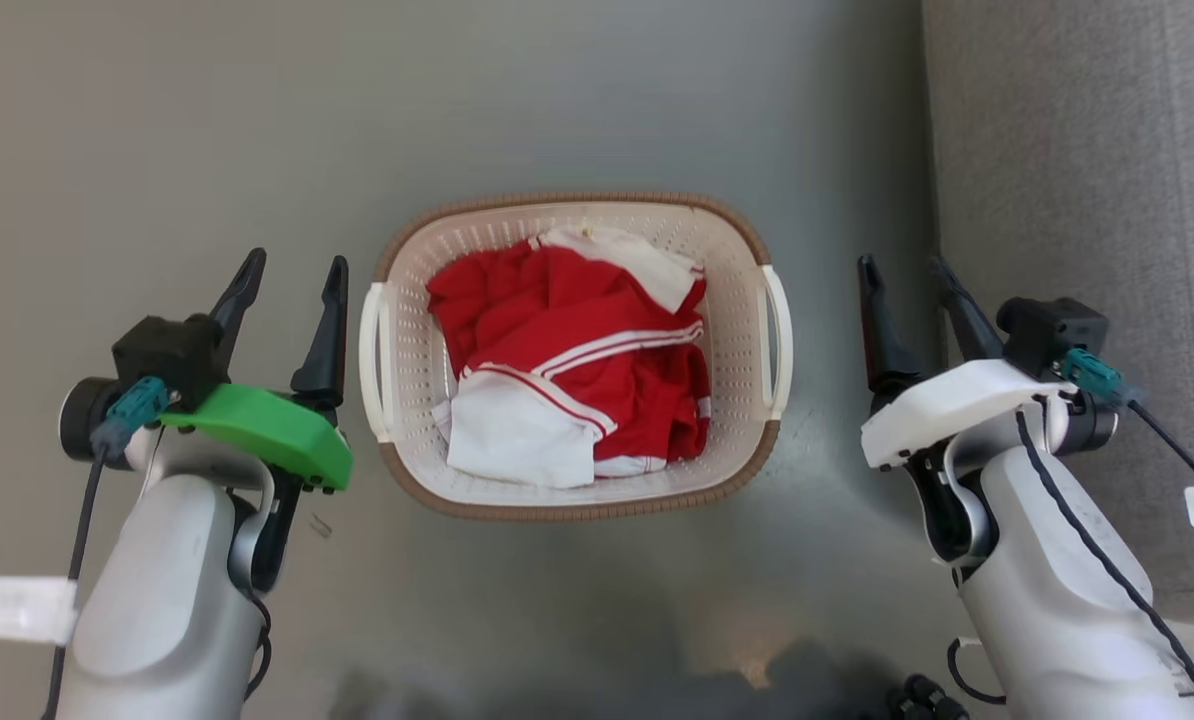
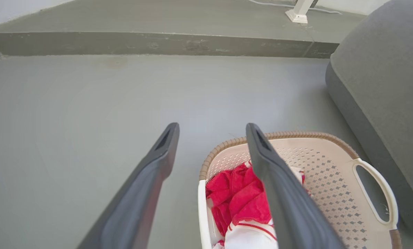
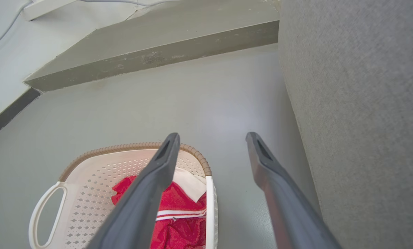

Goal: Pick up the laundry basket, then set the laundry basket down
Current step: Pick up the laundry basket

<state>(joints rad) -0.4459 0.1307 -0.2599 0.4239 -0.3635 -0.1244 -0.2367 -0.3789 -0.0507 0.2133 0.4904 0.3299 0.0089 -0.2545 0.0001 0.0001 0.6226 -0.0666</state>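
— Where do we find the thing we are meant to lift?

— The cream-white perforated plastic laundry basket (image 1: 732, 300), rounded-rectangular with a brown woven-look rim, stands on the smooth grey floor (image 1: 577, 100) in the middle of our head view, between our two arms. A crumpled red garment with white stripes and white panels (image 1: 567, 350) lies inside it.

— And our left gripper?

— Our left gripper (image 1: 295, 260), under its green cover, sits just beside the basket's white left handle (image 1: 369, 360) and apart from it. Its two long dark fingers are spread, with bare floor between them. In our left wrist view the inner finger crosses in front of the basket's near corner, while the far handle shows as an open loop.

— The right one?

— Our right gripper (image 1: 902, 262), under a white cover, is near the white right handle (image 1: 779, 340), with a strip of floor between them. Its fingers too are parted and hold nothing. A grey fabric-covered sofa (image 1: 1087, 150) is close on its outer side.

— Anything beyond the basket?

— Our wrist views show a low grey step (image 2: 158, 43) crossing the floor farther on.
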